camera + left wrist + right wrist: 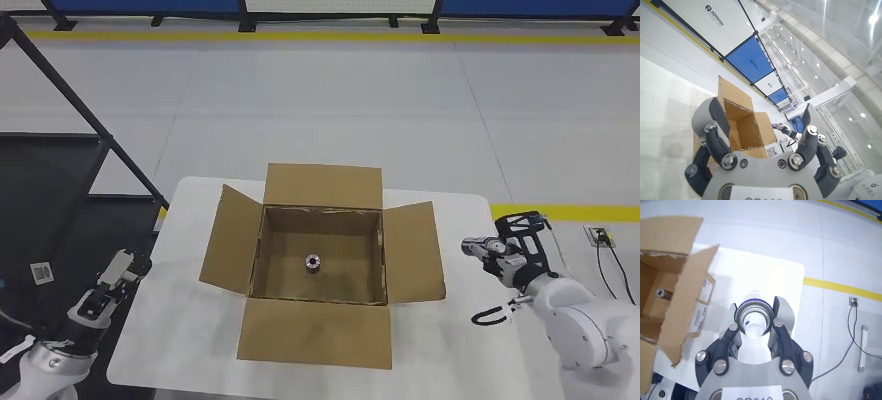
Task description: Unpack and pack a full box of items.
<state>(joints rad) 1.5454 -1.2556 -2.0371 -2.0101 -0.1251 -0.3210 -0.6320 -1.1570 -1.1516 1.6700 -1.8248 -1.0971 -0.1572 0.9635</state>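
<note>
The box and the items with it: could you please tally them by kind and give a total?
1 cardboard box, open on the table
1 small cylinder, inside the box
1 spray can, held in the right gripper
Total: 3

The box (pixel 315 335) is plain brown cardboard with white labels (pixel 700 311) on one side; the worktop (pixel 455 330) is white. The cylinder (pixel 312 264) inside is silver metal. At the box's 3 o'clock, the can (pixel 754 311) has a silver rim, purple band and white cap. The right gripper (pixel 755 304) has black fingers on grey plates. The floor (pixel 420 110) is pale grey with yellow lines.
</note>
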